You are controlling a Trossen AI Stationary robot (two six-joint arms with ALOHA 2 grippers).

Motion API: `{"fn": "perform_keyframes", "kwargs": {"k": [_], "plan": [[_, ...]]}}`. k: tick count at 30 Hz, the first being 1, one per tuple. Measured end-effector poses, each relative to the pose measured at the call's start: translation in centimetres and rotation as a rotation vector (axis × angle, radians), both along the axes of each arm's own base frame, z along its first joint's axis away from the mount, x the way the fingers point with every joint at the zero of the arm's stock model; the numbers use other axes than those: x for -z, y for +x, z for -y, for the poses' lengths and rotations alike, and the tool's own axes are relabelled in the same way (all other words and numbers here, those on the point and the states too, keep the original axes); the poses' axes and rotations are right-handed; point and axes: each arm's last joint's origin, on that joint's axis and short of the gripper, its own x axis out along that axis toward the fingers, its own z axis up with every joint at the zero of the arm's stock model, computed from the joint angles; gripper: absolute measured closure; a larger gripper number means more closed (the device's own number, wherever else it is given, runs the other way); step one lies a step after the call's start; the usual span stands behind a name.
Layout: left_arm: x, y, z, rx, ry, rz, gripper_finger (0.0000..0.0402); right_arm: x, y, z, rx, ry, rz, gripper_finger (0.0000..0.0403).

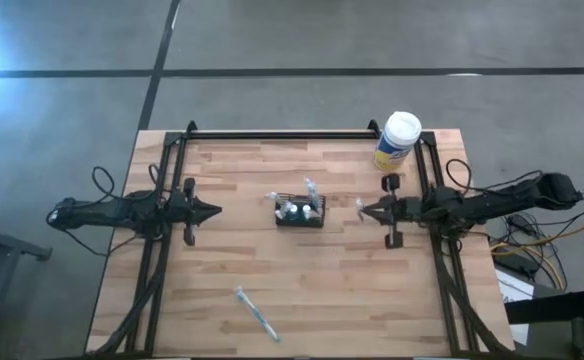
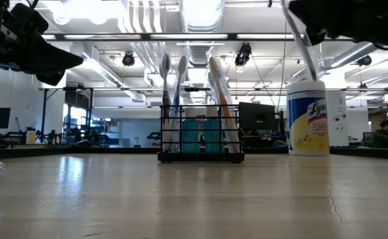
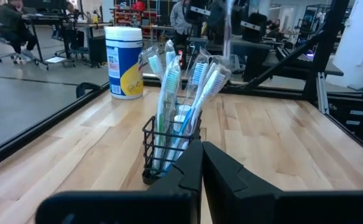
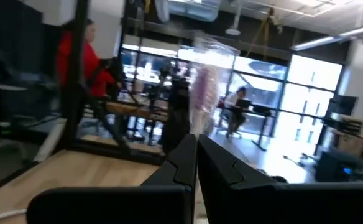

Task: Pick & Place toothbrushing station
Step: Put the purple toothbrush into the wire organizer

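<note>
Left gripper [image 1: 212, 211] pinched closed on nothing, left of middle. Loose clear-wrapped toothbrush [image 1: 256, 313] lying near the front edge. Small black wire-mesh basket [image 1: 300, 213] of toothbrushes standing mid-table. Right gripper [image 1: 364, 210] squeezing a wrapped toothbrush [image 4: 205, 90], just right of basket. White-lidded yellow canister [image 1: 397, 139] far right.

The right gripper [image 4: 196, 144] has its dark fingers [image 4: 178, 158] pressed together on a blurred, clear-wrapped toothbrush [image 4: 205, 87] standing upright. Below lies the wooden desk [image 4: 88, 168]; a person in red [image 4: 76, 59] stands beyond.
</note>
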Motion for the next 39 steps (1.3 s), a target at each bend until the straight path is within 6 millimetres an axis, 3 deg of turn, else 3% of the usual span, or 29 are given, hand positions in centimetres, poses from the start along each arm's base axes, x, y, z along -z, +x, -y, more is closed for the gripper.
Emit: {"fn": "perform_keyframes", "kwargs": {"k": [9,19,24,32,39], "plan": [[0.0,0.0,0.0,0.0,0.029,-0.002,0.039,-2.1,4.9,1.9,0.016,-0.037,0.047,0.0394],[0.0,0.0,0.0,0.001,0.03,-0.004,0.039,-0.9,9.5,2.7,-0.037,-0.045,0.046,0.0394],[0.0,0.0,0.0,0.005,0.03,-0.005,0.039,0.3,9.9,3.0,-0.022,-0.067,0.141,0.0394],[0.0,0.0,0.0,0.005,0.03,-0.005,0.039,3.0,10.2,3.9,0.035,-0.011,0.095,0.0394],[0.0,0.0,0.0,0.004,0.03,-0.006,0.039,2.8,10.6,4.0,0.056,-0.038,0.106,0.0394]]}}
